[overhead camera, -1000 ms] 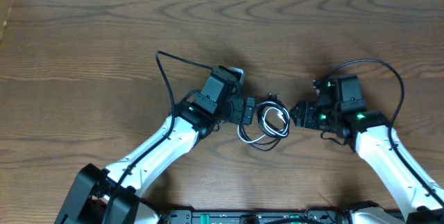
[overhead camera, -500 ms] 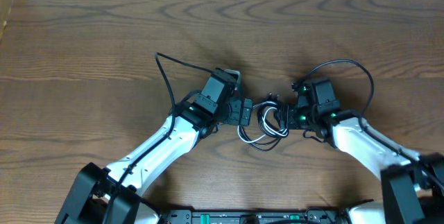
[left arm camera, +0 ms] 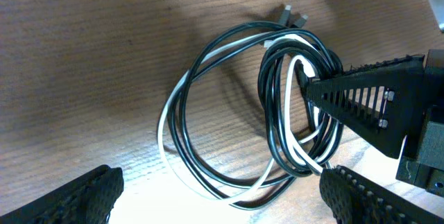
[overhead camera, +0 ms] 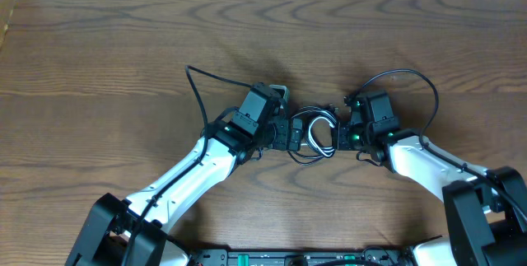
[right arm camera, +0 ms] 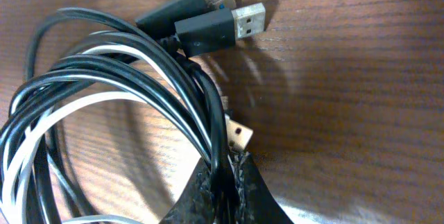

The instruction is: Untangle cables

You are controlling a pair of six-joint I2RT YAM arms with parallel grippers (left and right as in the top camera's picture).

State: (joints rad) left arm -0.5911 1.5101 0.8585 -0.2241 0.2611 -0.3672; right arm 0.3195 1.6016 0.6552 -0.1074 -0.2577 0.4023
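Fingers of the right gripper (right arm camera: pixel 227 175) were pressed together on a black strand of the cables (right arm camera: pixel 139 50), which ran down into the pinch at the 6 o'clock edge of the right wrist view. Seen from overhead, the black and white cords lay coiled in one loose bundle on the wooden table (overhead camera: pixel 123 44) near its middle, with the right gripper (overhead camera: pixel 339 133) at the bundle's 3 o'clock and the left gripper (overhead camera: pixel 290 132) at its 9 o'clock. The left gripper's fingers (left arm camera: pixel 83 196) were spread wide and held nothing; they straddled the coil's 6 o'clock side, one toward 7 o'clock and one toward 5 o'clock in the left wrist view. Two black USB plugs (right arm camera: pixel 218 24) stuck out side by side at the coil's 1 o'clock in the right wrist view, resting on the wood, and a smaller plug (right arm camera: pixel 237 136) lay just beside the pinched strand. White loops were threaded through black ones, so the cords remained tangled.
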